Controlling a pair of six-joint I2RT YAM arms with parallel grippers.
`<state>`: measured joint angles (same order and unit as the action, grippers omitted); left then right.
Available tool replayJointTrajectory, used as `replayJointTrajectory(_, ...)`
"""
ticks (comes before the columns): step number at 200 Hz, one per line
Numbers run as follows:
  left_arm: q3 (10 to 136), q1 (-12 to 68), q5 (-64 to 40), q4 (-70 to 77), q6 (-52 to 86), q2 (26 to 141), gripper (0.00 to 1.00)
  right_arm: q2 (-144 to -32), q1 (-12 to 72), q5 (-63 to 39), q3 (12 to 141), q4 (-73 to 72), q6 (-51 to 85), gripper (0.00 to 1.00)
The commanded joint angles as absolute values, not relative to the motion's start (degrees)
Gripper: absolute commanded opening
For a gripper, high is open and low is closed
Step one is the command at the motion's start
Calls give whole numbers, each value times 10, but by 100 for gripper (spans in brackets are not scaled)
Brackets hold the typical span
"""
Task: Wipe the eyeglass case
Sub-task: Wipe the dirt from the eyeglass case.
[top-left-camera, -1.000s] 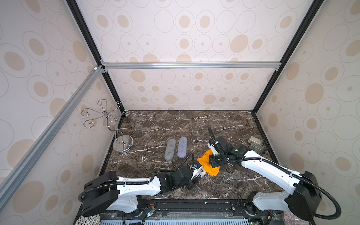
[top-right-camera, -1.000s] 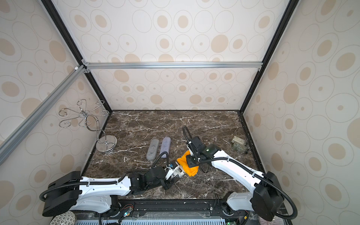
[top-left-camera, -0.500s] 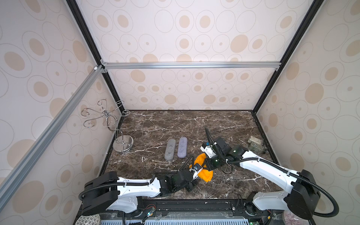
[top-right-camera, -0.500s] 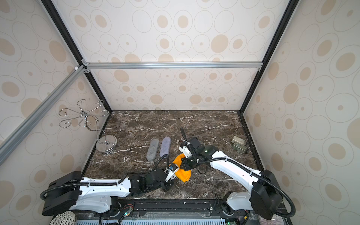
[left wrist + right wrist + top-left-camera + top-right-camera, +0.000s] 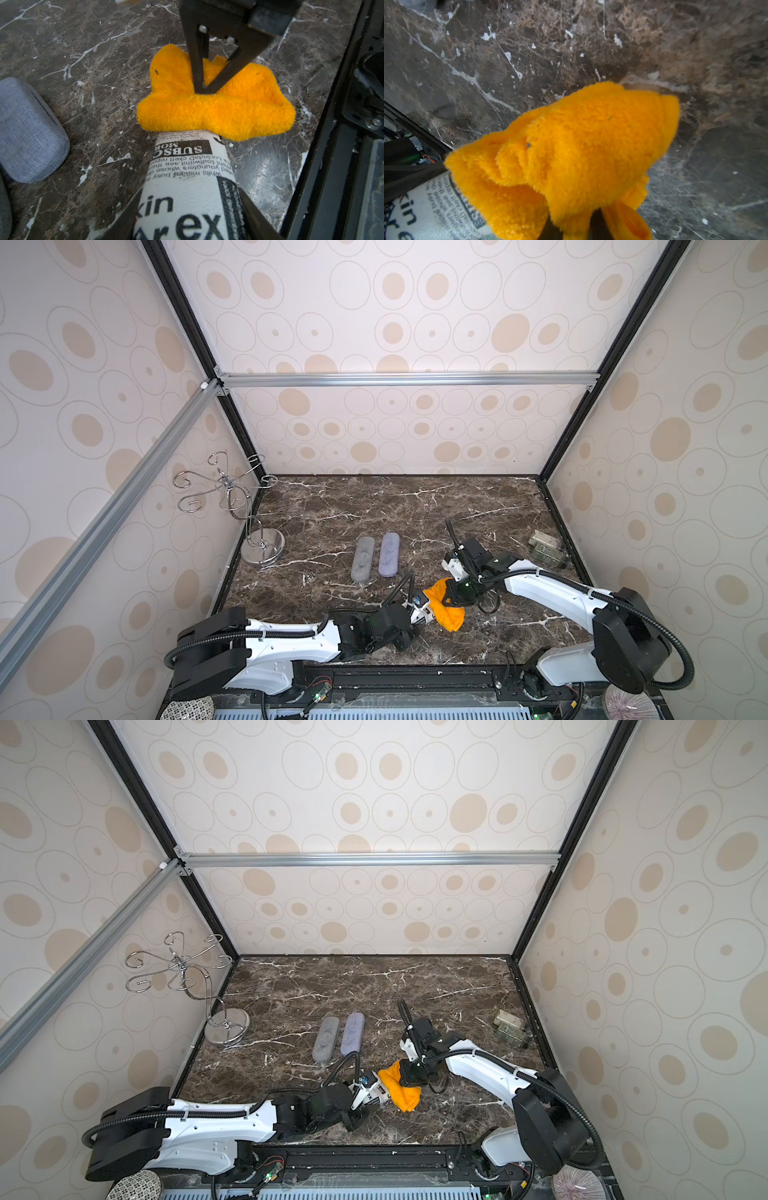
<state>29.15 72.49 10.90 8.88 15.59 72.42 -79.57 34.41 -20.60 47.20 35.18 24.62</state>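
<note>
A: At the near middle of the table (image 5: 374, 506), what is the left arm carrying?

B: The eyeglass case (image 5: 187, 166), the white one printed like newspaper. The left fingers (image 5: 369, 1095) are clamped on its two long sides. They seem to hold it just clear of the marble, with its free end pointing right.

A: And the right arm?

B: The right fingers (image 5: 204, 88) are pinched tight on an orange cloth (image 5: 218, 112). They grip it from above, so the fabric hangs down and drapes over the case's free end.

A: Why that arrangement?

B: My reading is that one arm steadies the case so the other can drag the cloth along it without the case sliding. The loose folds wrap the rounded end, which gives more contact.

A: How far along is the wipe?

B: Only the tip is covered. The printed body towards the left fingers shows bare, so I'd judge most of the surface remains.

A: Anything close by?

B: A grey case (image 5: 363, 559) and a bluish case (image 5: 389, 553) lie side by side, farther back and to the left, apart from the work.
</note>
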Motion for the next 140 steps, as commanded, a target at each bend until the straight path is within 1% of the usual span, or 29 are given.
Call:
replayJointTrajectory(1, 300, 730, 133, 125, 158, 708, 52, -770, 357, -267, 467, 329, 248, 0)
replayJointTrajectory(27, 302, 730, 133, 123, 159, 719, 52, -762, 397, -315, 467, 286, 256, 0)
replayJointTrajectory(54, 300, 730, 132, 127, 162, 720, 51, -775, 404, -324, 457, 267, 267, 0)
replayJointTrajectory(83, 294, 730, 135, 123, 164, 708, 51, -800, 396, -266, 445, 300, 269, 0)
replayJointTrajectory(99, 291, 730, 134, 120, 167, 701, 51, -804, 375, -232, 433, 315, 274, 0)
replayJointTrajectory(113, 288, 730, 131, 118, 171, 697, 51, -797, 355, -199, 426, 331, 277, 0)
replayJointTrajectory(140, 285, 730, 122, 118, 191, 695, 51, -765, 336, -100, 428, 377, 284, 0)
